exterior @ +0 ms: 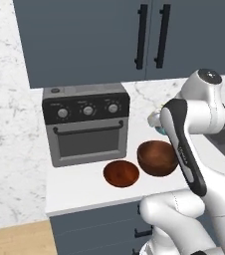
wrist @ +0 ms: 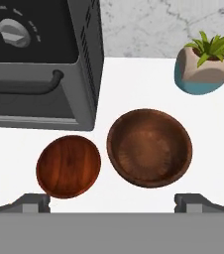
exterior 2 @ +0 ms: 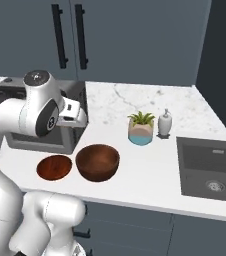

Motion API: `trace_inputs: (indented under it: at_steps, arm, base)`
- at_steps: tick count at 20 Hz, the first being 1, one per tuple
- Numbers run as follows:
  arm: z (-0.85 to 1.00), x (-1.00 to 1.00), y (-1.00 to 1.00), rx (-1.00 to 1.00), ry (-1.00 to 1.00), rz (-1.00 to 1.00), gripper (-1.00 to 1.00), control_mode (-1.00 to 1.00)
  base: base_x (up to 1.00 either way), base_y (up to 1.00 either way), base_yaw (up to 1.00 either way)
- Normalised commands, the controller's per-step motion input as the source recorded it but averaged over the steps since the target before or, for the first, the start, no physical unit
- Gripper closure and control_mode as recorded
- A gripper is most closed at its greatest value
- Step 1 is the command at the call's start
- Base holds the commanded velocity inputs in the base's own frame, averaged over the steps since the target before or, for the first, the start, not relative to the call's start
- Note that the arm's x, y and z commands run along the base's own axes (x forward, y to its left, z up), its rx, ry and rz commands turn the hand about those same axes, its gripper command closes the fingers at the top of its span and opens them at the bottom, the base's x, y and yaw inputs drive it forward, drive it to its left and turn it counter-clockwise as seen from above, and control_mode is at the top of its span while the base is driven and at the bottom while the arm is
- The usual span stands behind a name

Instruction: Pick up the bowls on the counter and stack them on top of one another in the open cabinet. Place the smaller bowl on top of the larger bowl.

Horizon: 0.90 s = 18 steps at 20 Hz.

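Note:
Both brown bowls sit side by side on the white counter, in front of a toaster oven. The larger bowl is deep and dark. The smaller bowl lies just to its left, shallow and reddish. My gripper hangs open well above them with nothing between its widely spread fingertips. Slate-blue wall cabinets with long black bar handles hang above. The doors I see are shut, and I cannot tell which cabinet is open.
A grey toaster oven stands at the back left, close behind the bowls. A teal-and-tan plant pot and a soap dispenser stand to the right, before the dark sink. My own arm crosses over the counter.

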Motion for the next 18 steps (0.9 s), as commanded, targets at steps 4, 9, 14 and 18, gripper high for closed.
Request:
trace_inputs:
  at_steps: [4, 9, 14, 18]
  arm:
    - [0.00, 0.00, 0.00, 0.00, 0.00, 0.00, -1.00, 1.00]
    - [0.00, 0.00, 0.00, 0.00, 0.00, 0.00, -1.00, 1.00]
    - [-0.04, 0.00, 0.12, 0.00, 0.00, 0.01, -1.00, -1.00]
    - [-0.26, 0.00, 0.69, -0.03, 0.00, 0.05, -1.00, -1.00]
  base:
    - [0.48, 0.36, 0.00]
    - [0.14, 0.34, 0.00]
    - [0.00, 0.26, 0.01]
    - [0.00, 0.00, 0.00]
